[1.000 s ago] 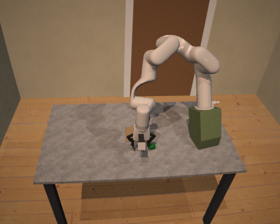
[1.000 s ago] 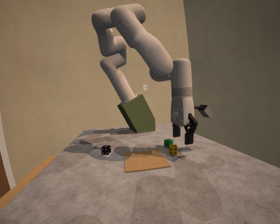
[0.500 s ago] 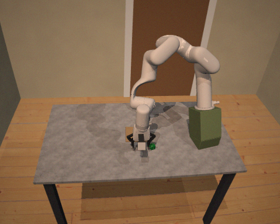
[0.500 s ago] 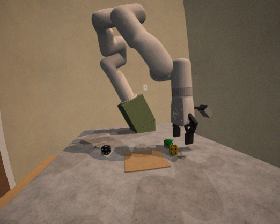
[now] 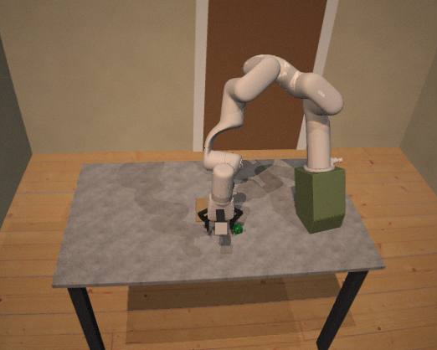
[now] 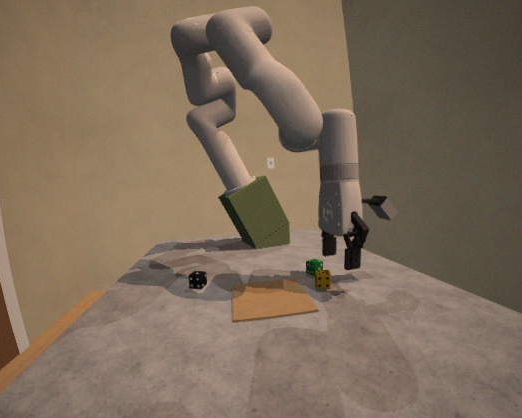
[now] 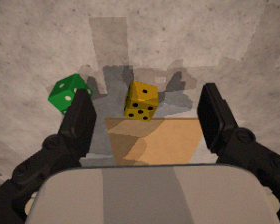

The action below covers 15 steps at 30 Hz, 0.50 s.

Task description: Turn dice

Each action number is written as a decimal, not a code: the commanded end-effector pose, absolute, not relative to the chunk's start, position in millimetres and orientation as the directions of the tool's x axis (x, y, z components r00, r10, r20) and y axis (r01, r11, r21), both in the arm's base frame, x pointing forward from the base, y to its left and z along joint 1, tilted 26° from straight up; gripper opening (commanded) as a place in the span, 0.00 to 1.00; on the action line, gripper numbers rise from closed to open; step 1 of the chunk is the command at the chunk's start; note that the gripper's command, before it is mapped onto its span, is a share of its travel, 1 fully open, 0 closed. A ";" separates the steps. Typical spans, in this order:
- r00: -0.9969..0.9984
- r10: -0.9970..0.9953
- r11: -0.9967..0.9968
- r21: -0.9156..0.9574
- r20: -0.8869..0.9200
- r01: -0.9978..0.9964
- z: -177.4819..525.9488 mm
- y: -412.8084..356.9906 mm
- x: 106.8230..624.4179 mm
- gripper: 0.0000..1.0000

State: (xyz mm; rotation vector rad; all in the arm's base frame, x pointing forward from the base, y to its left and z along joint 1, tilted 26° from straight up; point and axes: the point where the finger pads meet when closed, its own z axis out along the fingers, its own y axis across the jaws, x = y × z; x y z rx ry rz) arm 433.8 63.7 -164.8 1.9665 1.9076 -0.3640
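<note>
A tan mat [image 6: 273,300] lies flat on the grey table. A yellow die [image 6: 323,279] sits at the mat's far right corner, right at its edge. A green die [image 6: 314,266] lies on the table just beyond the yellow die, off the mat. A black die [image 6: 197,279] lies on the table to the left of the mat, also off it. My gripper [image 6: 340,252] is open and empty and hovers a little above the yellow die. In the wrist view the fingers stand on either side of the yellow die [image 7: 141,101]. There the green die [image 7: 68,93] is outside the left finger and the mat [image 7: 156,140] is below the yellow die. In the top view the wrist hides the yellow die.
The arm's green base block [image 6: 255,212] stands on the table behind the dice. In the top view it is at the right [image 5: 321,198], and the green die [image 5: 238,229] shows beside the gripper [image 5: 220,222]. The table's front edge is some way off.
</note>
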 end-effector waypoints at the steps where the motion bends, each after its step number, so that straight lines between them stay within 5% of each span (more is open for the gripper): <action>1: 0.048 0.900 -0.009 0.090 -0.434 0.996 -163.8 64.7 435.2 1.00; 15: 0.048 0.900 -0.009 0.090 -0.434 0.996 -170.0 71.1 398.9 1.00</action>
